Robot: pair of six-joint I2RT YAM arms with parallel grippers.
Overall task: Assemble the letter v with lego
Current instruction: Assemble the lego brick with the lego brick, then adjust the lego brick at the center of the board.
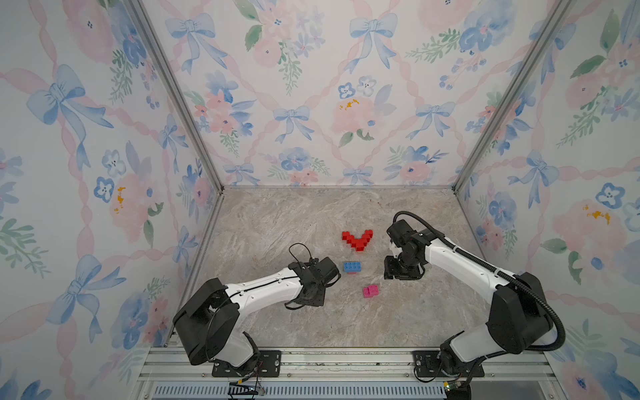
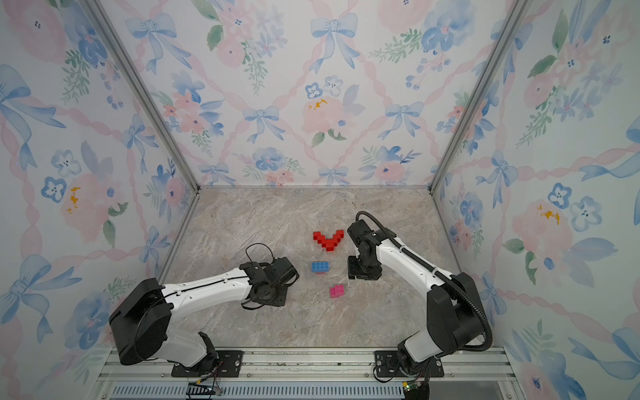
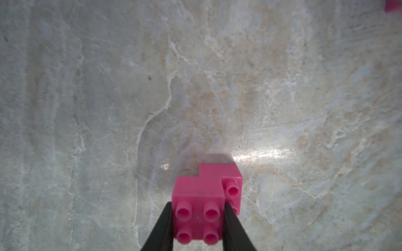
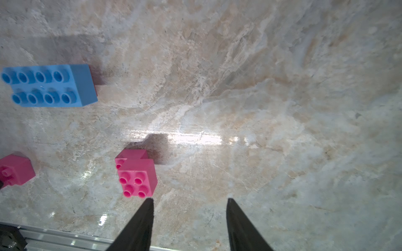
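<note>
Counting the pieces on your bench (image 1: 277, 225), what are you finding?

I am counting four lego groups. One red V (image 1: 359, 244) (image 2: 330, 244) is lying farthest back, showing in both top views. Its bricks are running together, so I am not telling how many there are. One blue brick (image 4: 50, 85), carrying eight studs in two rows of four, is sitting nearer my side than the V, with a red edge (image 1: 352, 273) showing beneath it.

And the pink ones?

Two stepped pairs, so I am counting four pink bricks. The loose pink pair (image 4: 137, 176) is resting on the bench by itself, nearer my side than the blue brick. The clamped pink pair (image 3: 199, 191) is sitting in my left pincer (image 3: 198, 204).

How are the pincers standing?

My left pincer is squeezing one brick of that pair, its two fingers (image 3: 161, 228) pressing opposite sides and four studs showing in the left wrist view. Whether that pair is touching the bench or hanging above it, I am not able to tell. My right pincer (image 4: 189, 200) is standing apart with nothing between its fingers, one fingertip (image 4: 149, 202) showing just beside the loose pink pair.
</note>
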